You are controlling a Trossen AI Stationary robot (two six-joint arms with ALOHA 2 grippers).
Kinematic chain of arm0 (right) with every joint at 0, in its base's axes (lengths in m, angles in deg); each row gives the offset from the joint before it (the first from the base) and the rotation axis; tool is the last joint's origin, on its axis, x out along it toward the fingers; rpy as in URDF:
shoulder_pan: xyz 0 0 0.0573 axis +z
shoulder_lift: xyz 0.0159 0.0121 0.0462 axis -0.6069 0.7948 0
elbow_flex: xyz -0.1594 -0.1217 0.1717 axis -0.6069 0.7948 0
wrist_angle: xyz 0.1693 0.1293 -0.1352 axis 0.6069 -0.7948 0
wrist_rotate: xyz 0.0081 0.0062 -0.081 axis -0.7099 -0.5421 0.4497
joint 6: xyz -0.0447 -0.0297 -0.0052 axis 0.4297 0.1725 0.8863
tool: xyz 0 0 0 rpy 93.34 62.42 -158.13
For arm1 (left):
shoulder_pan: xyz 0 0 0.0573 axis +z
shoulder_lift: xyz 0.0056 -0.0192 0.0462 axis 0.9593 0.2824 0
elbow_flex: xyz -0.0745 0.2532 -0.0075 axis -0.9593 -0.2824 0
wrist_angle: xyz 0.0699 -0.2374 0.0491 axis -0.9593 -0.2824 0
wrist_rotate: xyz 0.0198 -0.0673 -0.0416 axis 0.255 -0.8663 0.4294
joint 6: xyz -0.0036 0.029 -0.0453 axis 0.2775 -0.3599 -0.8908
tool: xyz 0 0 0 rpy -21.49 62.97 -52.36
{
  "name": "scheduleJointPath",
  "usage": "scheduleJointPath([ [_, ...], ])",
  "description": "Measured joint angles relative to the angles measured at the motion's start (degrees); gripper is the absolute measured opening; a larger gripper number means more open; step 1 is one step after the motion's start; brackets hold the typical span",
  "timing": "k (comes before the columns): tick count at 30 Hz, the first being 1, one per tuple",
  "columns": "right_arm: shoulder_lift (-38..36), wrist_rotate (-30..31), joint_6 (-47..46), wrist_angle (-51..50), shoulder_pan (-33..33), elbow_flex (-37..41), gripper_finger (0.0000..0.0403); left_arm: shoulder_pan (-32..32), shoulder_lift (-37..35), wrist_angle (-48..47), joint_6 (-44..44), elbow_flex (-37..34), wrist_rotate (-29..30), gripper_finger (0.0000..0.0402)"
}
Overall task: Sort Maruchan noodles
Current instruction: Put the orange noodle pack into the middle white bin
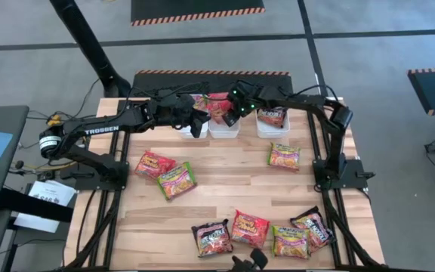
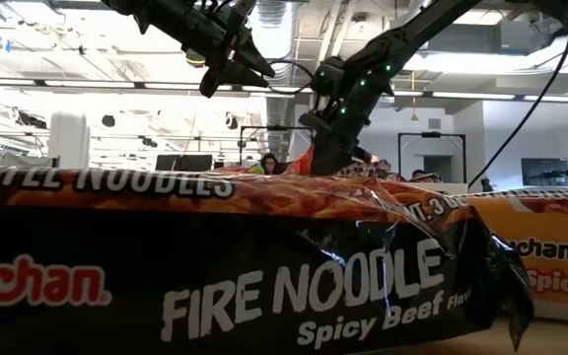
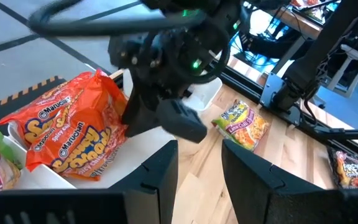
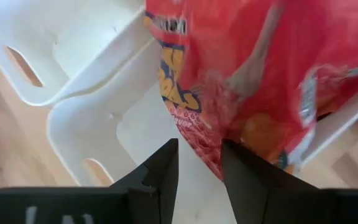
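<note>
Right claw [image 1: 231,115] hangs over the middle white bin [image 1: 224,127], fingers apart beside a red-orange packet [image 4: 253,74].

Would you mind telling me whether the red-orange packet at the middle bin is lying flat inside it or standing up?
Standing up: the red-orange packet leans tilted in the middle white bin, its top above the rim, close by the right gripper.

"FIRE NOODLE Spicy Beef" is showing on the black packet [image 2: 264,266]; "TROSSEN" is showing on the left arm [image 1: 100,130]; "Maruchan" is showing on the red-orange packet [image 3: 67,134].
</note>
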Motion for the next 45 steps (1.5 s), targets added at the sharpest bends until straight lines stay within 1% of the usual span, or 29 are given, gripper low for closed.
scheduleJointPath([
  [5, -2.70, 0.00, -0.02, -2.05, 0.07, -2.15, 0.0139, 0.00, 0.00, 0.02, -0.12, 0.00, 0.00, 0.0111],
  [8, -2.92, 0.00, 1.15, -2.97, 0.72, -3.83, 0.0139, 0.00, 0.00, 0.00, -0.15, 0.00, -0.02, 0.0111],
  [13, -2.99, 0.22, 11.05, -3.42, 3.74, -6.43, 0.0139, 0.00, 0.00, 0.02, -0.14, 0.00, -0.01, 0.0111],
  [17, -3.00, 3.99, 19.80, -4.96, 5.78, -6.61, 0.0139, 0.00, 0.00, 0.02, -0.14, 0.00, -0.07, 0.0111],
  [21, -2.08, 4.61, 25.77, -4.49, 5.26, -6.76, 0.0139, 0.00, -0.18, 0.58, -0.44, 0.00, -2.88, 0.0111],
  [25, 0.67, 5.32, 24.95, -5.11, 4.00, -6.68, 0.0139, 0.00, -1.84, 2.43, -0.80, -0.02, -5.07, 0.0111],
  [29, 0.56, 7.28, 21.23, -5.10, 2.84, -6.71, 0.0139, -0.02, -3.01, 3.54, -0.39, -0.02, -4.88, 0.0111],
  [33, -1.28, 7.16, 19.70, -6.16, 2.38, -6.64, 0.0139, -0.02, -3.15, 2.94, -0.18, -0.02, -3.20, 0.0111],
  [37, -3.99, 4.59, 19.64, -6.90, 2.13, -6.66, 0.0142, -0.02, -2.99, 2.53, -0.24, -0.02, -3.14, 0.0111],
  [43, -7.25, 3.91, 19.61, -4.51, -0.35, -6.68, 0.0172, 0.00, -2.97, 1.81, 0.16, -0.02, -3.10, 0.0111],
  [45, -7.27, 1.32, 19.03, -2.17, -2.04, -6.68, 0.0188, 0.00, -2.97, 1.76, 0.62, -0.02, -3.06, 0.0111],
])
